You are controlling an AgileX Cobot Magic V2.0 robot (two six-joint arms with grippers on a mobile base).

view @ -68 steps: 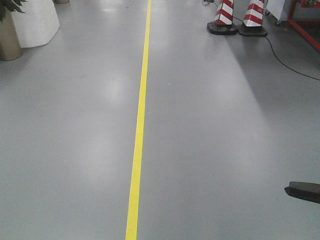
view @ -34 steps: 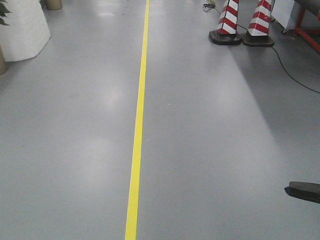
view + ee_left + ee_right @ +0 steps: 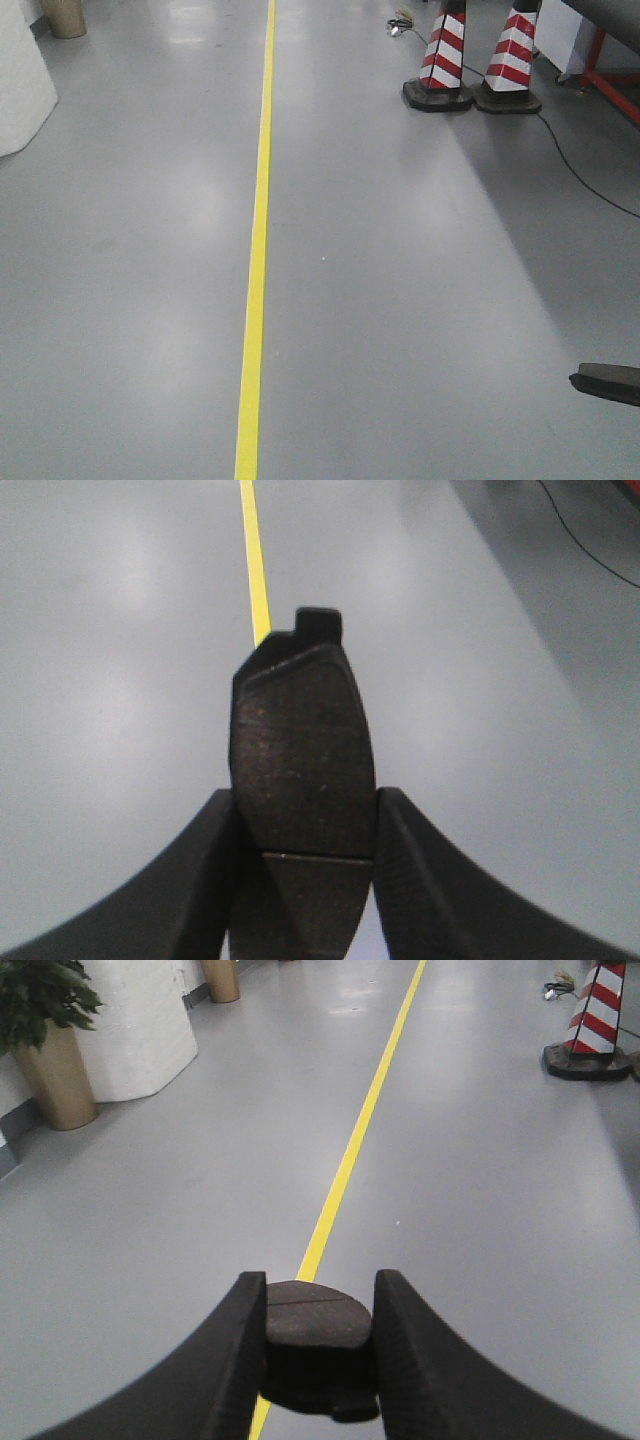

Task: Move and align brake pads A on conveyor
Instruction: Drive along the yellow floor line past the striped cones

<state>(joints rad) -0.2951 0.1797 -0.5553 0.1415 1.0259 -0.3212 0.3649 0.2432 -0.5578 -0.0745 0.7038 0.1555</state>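
- The left gripper [image 3: 305, 825] is clamped on the left-held brake pad [image 3: 300, 740]. Its 2 black fingers [image 3: 210, 860] press the pad's long edges.
- This pad stands on end between the fingers, with its cross groove at finger level and a small tab at its far tip.
- Beyond that tip, a yellow floor line [image 3: 254, 560] runs away from the gripper over grey floor [image 3: 100, 680]. A thin cable [image 3: 590, 550] lies far ahead to the right.
- In the front view, a white column [image 3: 20, 90] and a tan pot [image 3: 65, 15] stand at the left. The pot's top is cut off, so its contents cannot be told.
- Right of the line stand 2 red-and-white cones [image 3: 440, 60] on black bases, touching each other, beside a red frame [image 3: 610, 80].
- A dark flat piece [image 3: 608, 383] pokes in at the right edge, and what it is cannot be told.
- The right gripper [image 3: 319, 1295] is closed on the right-held brake pad [image 3: 312, 1328], which lies flat and crosswise between its fingers.
- Ahead and left of this gripper, a tan planter [image 3: 55, 1080] holds a green leafy plant [image 3: 40, 995]. A further pot [image 3: 220, 978] is cropped, so its contents are unseen.
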